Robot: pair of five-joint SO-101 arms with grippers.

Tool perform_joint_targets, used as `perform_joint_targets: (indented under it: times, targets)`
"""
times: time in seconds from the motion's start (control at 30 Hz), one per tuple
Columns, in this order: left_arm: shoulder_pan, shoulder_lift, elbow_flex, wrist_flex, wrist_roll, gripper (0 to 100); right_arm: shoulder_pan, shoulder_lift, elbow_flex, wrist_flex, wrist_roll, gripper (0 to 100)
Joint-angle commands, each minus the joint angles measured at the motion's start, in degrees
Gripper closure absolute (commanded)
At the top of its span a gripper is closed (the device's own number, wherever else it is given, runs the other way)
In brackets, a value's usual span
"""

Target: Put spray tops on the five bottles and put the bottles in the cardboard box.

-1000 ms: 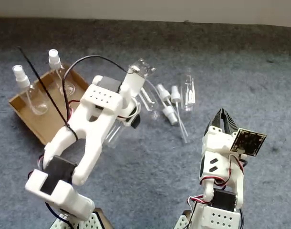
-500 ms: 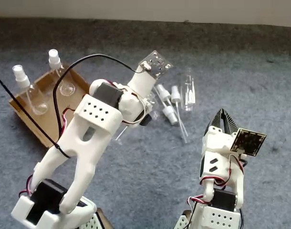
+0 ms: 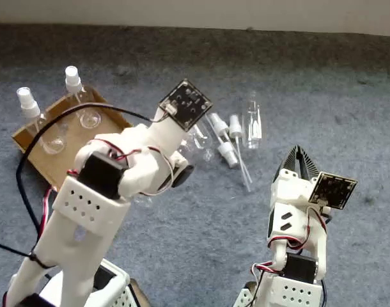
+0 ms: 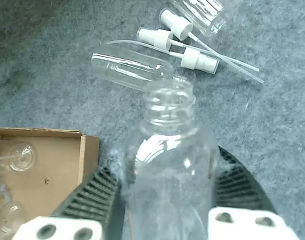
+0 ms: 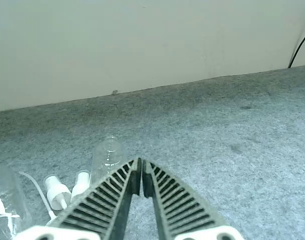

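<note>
Left wrist view reveals the left gripper [image 4: 168, 192] pinching an uncapped bottle [image 4: 168, 145]; right gripper [image 5: 141, 176] pressed together.

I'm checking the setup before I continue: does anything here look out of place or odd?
Nothing damaged or spilled. Two uncapped bottles lie on their sides on the carpet beside three loose spray tops, and the left gripper holds a bottle without a top.

The bottle [image 4: 167, 107] is see-through clear, spray tops [image 4: 199, 60] plain white, cardboard box [image 3: 57, 163] tan-brown. Worktop [image 3: 201, 220] is speckled blue-grey. Left pincer [image 4: 166, 162] and right pincer [image 5: 141, 165] are both black, ribbed.
</note>
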Motion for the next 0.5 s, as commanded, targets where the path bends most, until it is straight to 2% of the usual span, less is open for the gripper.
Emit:
perform_joint_targets:
  times: [0.0,0.2,0.3,0.47]
  targets:
    - [0.5,-11.2,8.1,-7.6,0.6,93,-0.7,-0.6,8.9,0.1,0.8,99.3]
    - [0.3,-21.9,24.3,-22.3,0.5,93,-0.7,-0.6,8.9,0.1,0.8,99.3]
    - [-0.3,-25.9,28.2,-25.7,0.4,93,-0.7,-0.6,8.9,0.1,0.6,99.3]
    - [-5.4,-29.1,32.9,-31.0,0.6,93,-0.7,-0.6,8.9,0.1,0.4,99.3]
